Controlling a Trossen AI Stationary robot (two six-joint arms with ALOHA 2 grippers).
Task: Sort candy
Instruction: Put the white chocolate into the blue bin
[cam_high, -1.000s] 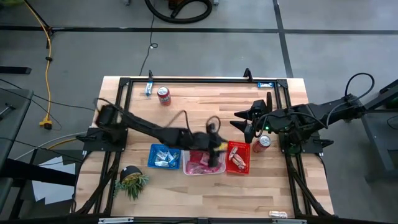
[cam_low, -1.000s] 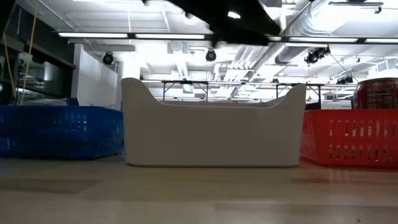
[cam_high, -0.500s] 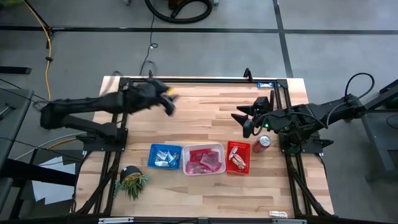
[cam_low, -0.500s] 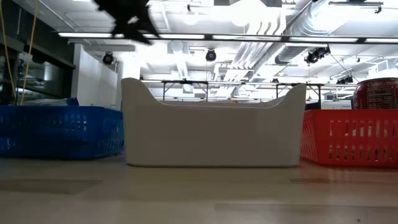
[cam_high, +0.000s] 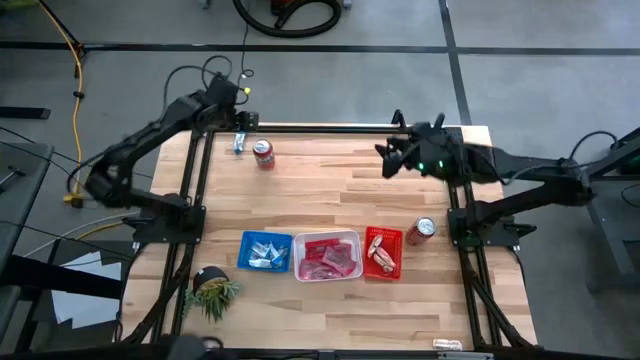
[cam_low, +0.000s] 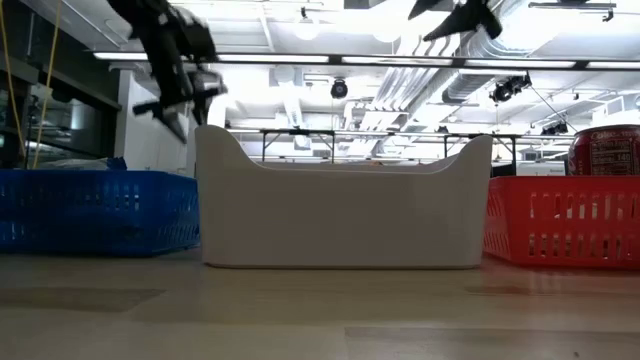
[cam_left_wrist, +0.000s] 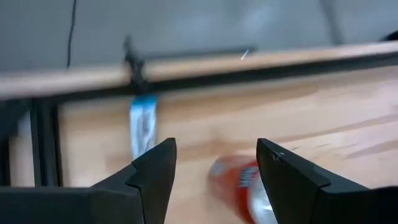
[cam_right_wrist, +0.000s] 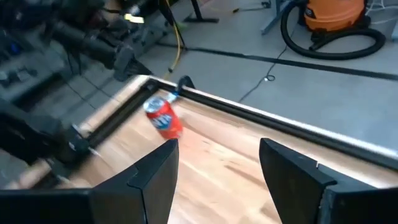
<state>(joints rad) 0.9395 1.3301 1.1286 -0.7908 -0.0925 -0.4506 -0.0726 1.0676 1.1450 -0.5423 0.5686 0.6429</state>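
Since half a second ago my left gripper (cam_high: 238, 106) has swung to the far-left corner by a blue-and-white bar (cam_high: 240, 143) and soda can (cam_high: 263, 154), empty with jaws apart; most of the other candy (cam_high: 328, 258) sits sorted in the three trays. My right gripper (cam_high: 392, 152), open too, has moved to the far edge. I'd descend squarely over that bar, clear of the can.
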